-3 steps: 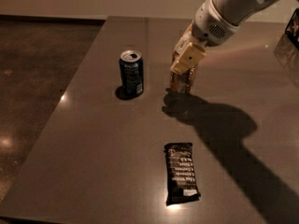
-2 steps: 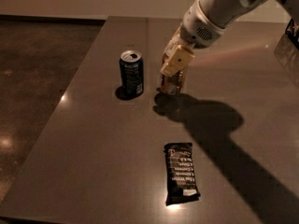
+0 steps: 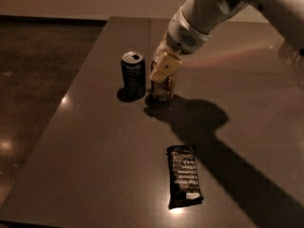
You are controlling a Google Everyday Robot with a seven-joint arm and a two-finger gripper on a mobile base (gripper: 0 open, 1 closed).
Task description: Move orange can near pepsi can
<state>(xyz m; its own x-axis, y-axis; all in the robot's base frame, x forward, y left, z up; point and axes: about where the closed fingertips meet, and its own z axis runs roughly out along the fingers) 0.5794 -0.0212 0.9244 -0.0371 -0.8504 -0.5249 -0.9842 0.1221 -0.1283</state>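
The pepsi can is dark blue with a silver top and stands upright on the grey table, left of centre. The orange can stands just to its right, a small gap between them, its base at the table surface. My gripper comes down from the upper right and is opening at the orange can, its tan fingers covering the can's upper half.
A black flat snack bar wrapper lies on the table nearer the front, right of centre. The table's left edge drops to a dark floor. A clear object sits at the far right edge.
My gripper has carried the orange can leftward, from well right of the pepsi can to just beside it.
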